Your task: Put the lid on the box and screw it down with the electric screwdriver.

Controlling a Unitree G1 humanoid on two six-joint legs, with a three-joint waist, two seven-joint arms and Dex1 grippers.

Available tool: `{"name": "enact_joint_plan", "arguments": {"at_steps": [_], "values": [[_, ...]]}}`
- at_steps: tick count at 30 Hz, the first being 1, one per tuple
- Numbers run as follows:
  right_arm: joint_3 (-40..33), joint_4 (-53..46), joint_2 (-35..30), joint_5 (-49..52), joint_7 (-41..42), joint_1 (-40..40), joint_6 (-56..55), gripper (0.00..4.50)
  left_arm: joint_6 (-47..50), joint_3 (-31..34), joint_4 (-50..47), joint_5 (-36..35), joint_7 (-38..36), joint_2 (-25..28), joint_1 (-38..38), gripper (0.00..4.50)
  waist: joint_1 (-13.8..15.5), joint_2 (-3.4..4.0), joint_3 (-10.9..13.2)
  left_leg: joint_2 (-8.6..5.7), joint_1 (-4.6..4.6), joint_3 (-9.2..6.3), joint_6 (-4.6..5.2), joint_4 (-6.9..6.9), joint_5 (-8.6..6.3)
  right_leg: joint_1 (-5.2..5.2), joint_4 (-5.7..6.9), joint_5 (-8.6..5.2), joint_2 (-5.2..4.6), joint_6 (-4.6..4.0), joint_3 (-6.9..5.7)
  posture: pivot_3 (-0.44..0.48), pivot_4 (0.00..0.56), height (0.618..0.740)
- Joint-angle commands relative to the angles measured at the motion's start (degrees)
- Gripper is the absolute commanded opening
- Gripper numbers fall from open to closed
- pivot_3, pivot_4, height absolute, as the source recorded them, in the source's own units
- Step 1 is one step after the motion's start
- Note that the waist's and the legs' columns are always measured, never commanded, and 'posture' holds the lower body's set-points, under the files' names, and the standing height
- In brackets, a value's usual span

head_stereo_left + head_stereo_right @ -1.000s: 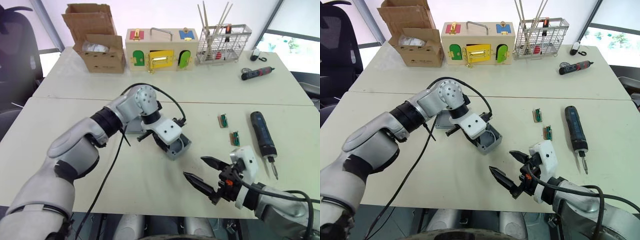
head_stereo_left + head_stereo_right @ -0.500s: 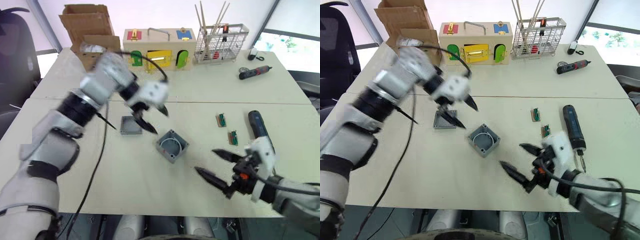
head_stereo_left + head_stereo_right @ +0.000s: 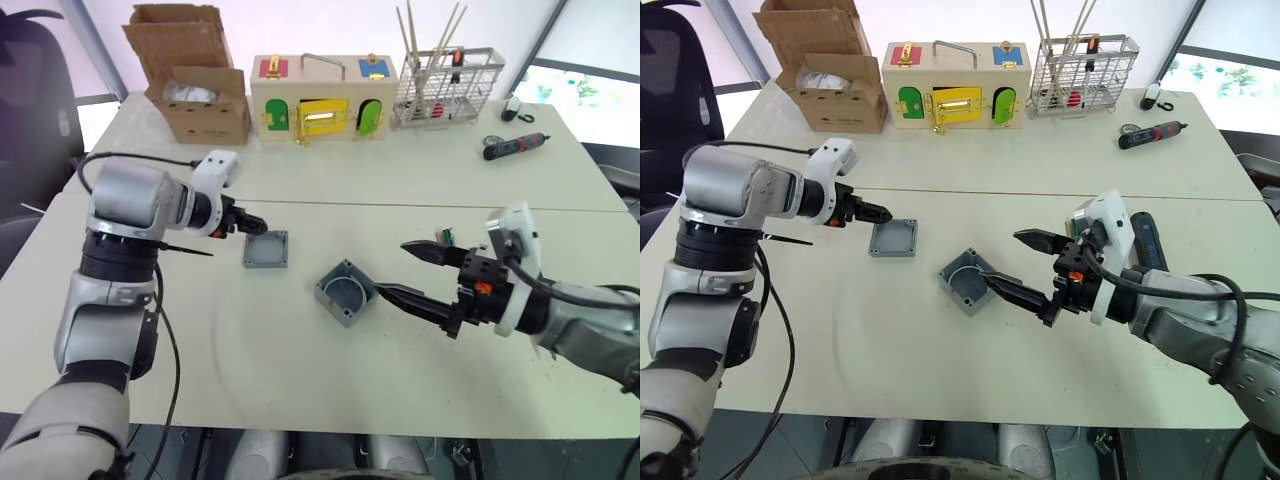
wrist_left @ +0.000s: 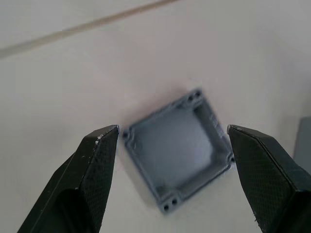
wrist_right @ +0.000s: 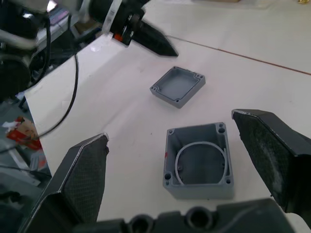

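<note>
Lid (image 3: 265, 250): grey, square, lying hollow side up on the tabletop (image 3: 250, 350), left of centre in the head views, apart from the box. Raised rim and corner screw holes visible in the left wrist view.

Box (image 3: 345, 293): grey, square, open top upward, at frame centre, down and right of the lid; white wire loop inside, small red mark on one side in the right wrist view.

Electric screwdriver (image 3: 1150, 243): black, lying on the tabletop at right, partly hidden behind the right arm.

Left pincer (image 3: 252, 225): just left of the lid, tips pointing toward it; in the left wrist view its fingers (image 4: 99, 160) stand wide apart on either side of the lid, holding nothing.

Right pincer (image 3: 398, 271): right of the box, fingers spread wide, empty; lower fingertip close to the box's right edge, contact not clear.

Background, top of frame: cardboard box (image 3: 195, 95) at upper left; wooden box (image 3: 315, 98) with coloured doors at centre; wire basket (image 3: 448, 88) holding sticks at upper right; small black-and-red screwdriver (image 3: 515, 146) at far right.
</note>
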Motion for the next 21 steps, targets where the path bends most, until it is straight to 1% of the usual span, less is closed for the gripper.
{"name": "enact_joint_plan", "arguments": {"at_steps": [1,5,10,15,19,20,21], "values": [[1.6,0.4,1.9,-3.0,1.3,-2.3,-0.9,4.50,1.2,3.6,-2.5,-0.7,5.7,-0.2,1.3,3.66,0.2,0.00,0.0,0.00,0.01,-0.01,-0.01,0.00,0.00,0.00,0.01,0.01,-0.01,-0.01,0.00,0.000,0.150,0.694],[2.8,0.3,4.5,-4.7,0.5,-3.4,-0.9,4.50,1.2,3.2,-0.9,-2.7,8.8,-0.8,1.8,3.66,0.3,0.00,0.0,-0.02,0.01,-0.02,-0.19,0.00,0.08,0.00,0.01,0.01,-0.05,-0.02,0.00,0.000,0.150,0.694],[2.5,-1.9,7.3,-5.0,-2.5,-2.3,-0.7,4.50,1.2,2.1,3.8,-4.0,10.5,-2.7,-0.3,3.66,0.2,0.01,0.0,-0.03,0.01,-0.02,-0.27,-0.02,0.12,-0.02,0.01,0.01,-0.07,-0.02,0.01,0.000,0.150,0.694],[1.3,-4.9,9.5,-4.7,-6.9,0.2,-1.0,4.50,-2.0,-3.7,10.2,-3.2,10.3,-2.6,-2.4,3.66,0.0,0.02,0.0,-0.03,0.01,-0.01,-0.28,-0.04,0.12,-0.04,0.02,0.02,-0.07,-0.02,0.02,0.000,0.150,0.694],[0.6,-6.6,11.2,-4.4,-9.8,2.3,-1.8,4.50,-2.7,-3.9,14.9,-3.4,10.9,-4.4,-3.0,3.66,0.1,0.04,0.0,-0.04,0.01,-0.01,-0.29,-0.05,0.12,-0.04,0.02,0.02,-0.08,-0.03,0.03,0.000,0.150,0.694],[1.0,-6.9,11.8,-5.1,-10.4,3.1,-2.0,4.50,-3.6,-4.1,15.7,-3.4,10.9,-5.0,-3.0,3.13,0.1,0.04,0.0,-0.04,0.01,-0.01,-0.29,-0.05,0.12,-0.04,0.03,0.02,-0.09,-0.02,0.03,0.000,0.150,0.694],[1.4,-7.1,12.3,-5.8,-10.9,3.7,-2.0,4.50,-4.1,-3.8,16.5,-3.4,11.2,-5.7,-3.3,2.90,0.2,0.08,-0.1,-0.04,0.04,-0.01,-0.28,-0.04,0.12,-0.02,0.04,0.02,-0.09,-0.02,0.03,0.000,0.150,0.694]]}}
